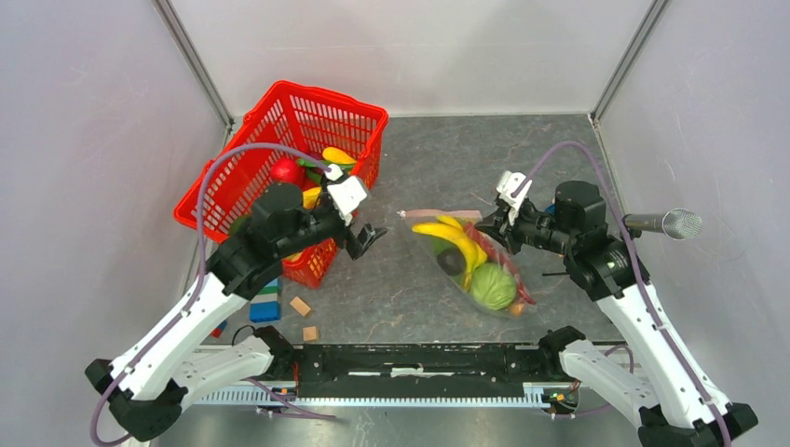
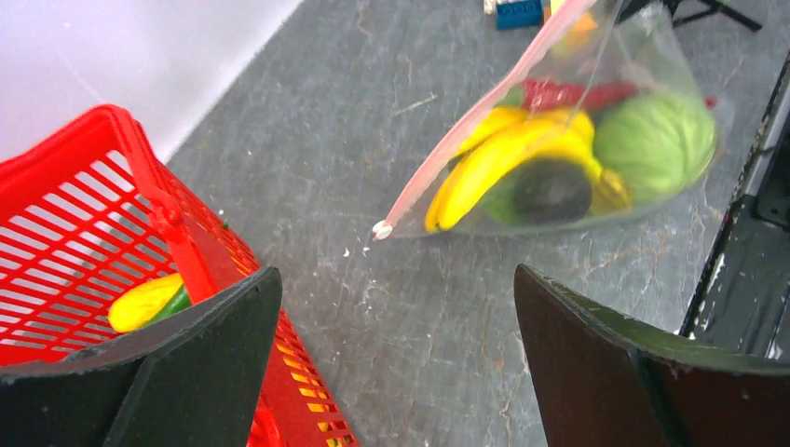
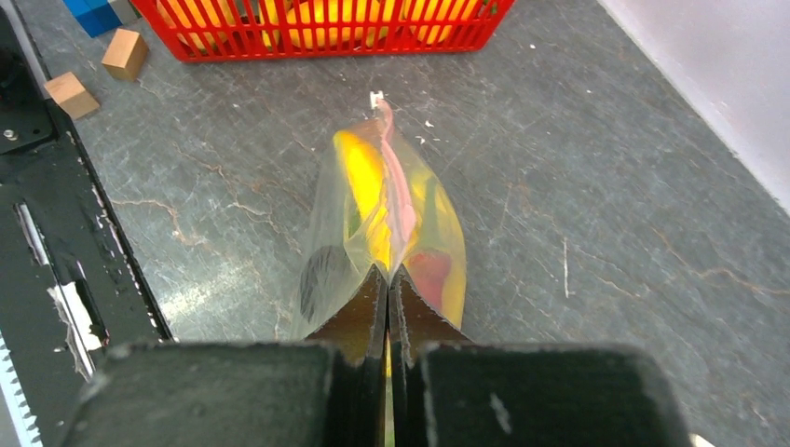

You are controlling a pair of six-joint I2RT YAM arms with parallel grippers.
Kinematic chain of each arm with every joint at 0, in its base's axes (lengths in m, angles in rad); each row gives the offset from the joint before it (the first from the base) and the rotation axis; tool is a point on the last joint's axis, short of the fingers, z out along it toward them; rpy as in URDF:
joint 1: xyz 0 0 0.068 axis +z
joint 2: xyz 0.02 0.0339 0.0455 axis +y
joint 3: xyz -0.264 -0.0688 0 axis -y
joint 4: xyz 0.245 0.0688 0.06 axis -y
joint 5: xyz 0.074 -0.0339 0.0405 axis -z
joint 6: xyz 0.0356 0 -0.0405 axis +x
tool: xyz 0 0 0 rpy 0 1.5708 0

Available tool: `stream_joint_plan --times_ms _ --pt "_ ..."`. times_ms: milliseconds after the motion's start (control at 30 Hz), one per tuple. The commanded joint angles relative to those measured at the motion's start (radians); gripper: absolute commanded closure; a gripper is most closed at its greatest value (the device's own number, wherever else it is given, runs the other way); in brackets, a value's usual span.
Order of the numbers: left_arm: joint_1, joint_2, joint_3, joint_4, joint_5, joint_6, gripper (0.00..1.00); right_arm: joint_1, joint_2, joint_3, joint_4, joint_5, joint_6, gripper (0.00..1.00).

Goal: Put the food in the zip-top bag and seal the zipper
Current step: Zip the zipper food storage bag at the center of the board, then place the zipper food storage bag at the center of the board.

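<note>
Sealing step looks near done: right gripper (image 3: 388,279) pinched shut on the zipper (image 3: 401,200) end of the zip-top bag (image 1: 477,270), which lies just right of the red mesh basket (image 1: 279,102), bananas (image 2: 503,158) inside. Meanwhile left gripper (image 2: 396,279) gapes wide, empty, beside basket. Next: verify zipper closed, then release.

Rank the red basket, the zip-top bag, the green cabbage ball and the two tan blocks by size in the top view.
1. red basket
2. zip-top bag
3. green cabbage ball
4. tan block by the basket and tan block nearer the arms: they look alike, so tied.
</note>
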Motion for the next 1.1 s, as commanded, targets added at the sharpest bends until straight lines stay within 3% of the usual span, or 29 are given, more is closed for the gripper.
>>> stream_joint_plan --times_ms 0,267,367,400,567,867,1067 --pt "0.002 -0.045 -0.044 0.137 -0.033 -0.058 0.0 -0.002 0.032 -0.004 0.177 -0.189 0.036 1.0" --pt "0.002 -0.076 -0.094 0.238 -0.107 -0.09 0.0 0.003 0.053 -0.154 0.401 -0.462 0.206 0.99" --pt "0.002 -0.067 -0.097 0.25 -0.117 -0.099 0.0 0.008 0.046 -0.2 0.414 -0.46 0.211 0.96" --pt "0.002 -0.064 -0.096 0.25 -0.116 -0.099 0.0 0.009 0.042 -0.209 0.415 -0.455 0.209 0.93" --pt "0.002 -0.054 -0.095 0.255 -0.109 -0.098 0.0 0.009 0.04 -0.217 0.434 -0.49 0.215 0.57" --pt "0.002 -0.049 -0.097 0.251 -0.117 -0.098 0.0 0.01 0.033 -0.234 0.453 -0.484 0.223 0.33" --pt "0.002 -0.052 -0.095 0.251 -0.122 -0.098 0.0 0.011 0.043 -0.229 0.459 -0.459 0.229 0.22"
